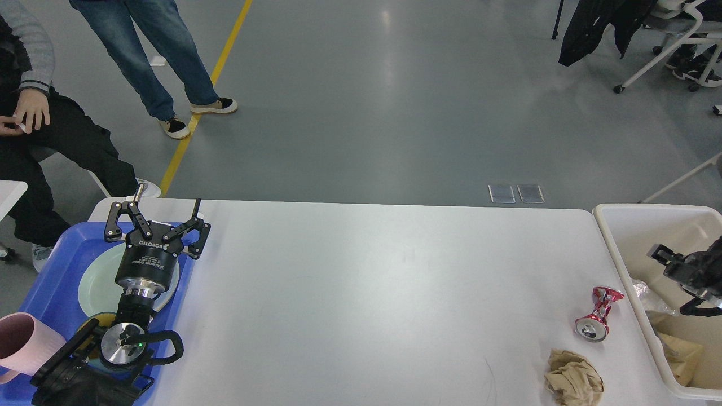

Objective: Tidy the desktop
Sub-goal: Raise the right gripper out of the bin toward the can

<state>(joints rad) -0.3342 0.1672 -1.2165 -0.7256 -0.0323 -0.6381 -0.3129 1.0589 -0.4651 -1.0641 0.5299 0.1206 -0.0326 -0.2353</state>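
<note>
The white desktop [372, 293] fills the lower frame. At lower left, the left gripper [157, 219] hangs fingers spread over a blue tray [53, 265] holding a pale plate [93, 287]. At lower right lie a crushed red can [599, 314] and crumpled brown paper [573, 378], beside a cream bin [620, 254] where the right gripper [663, 255] hovers

Single head view looks forward and down over the desktop [383, 282], seemingly fairly near
</note>
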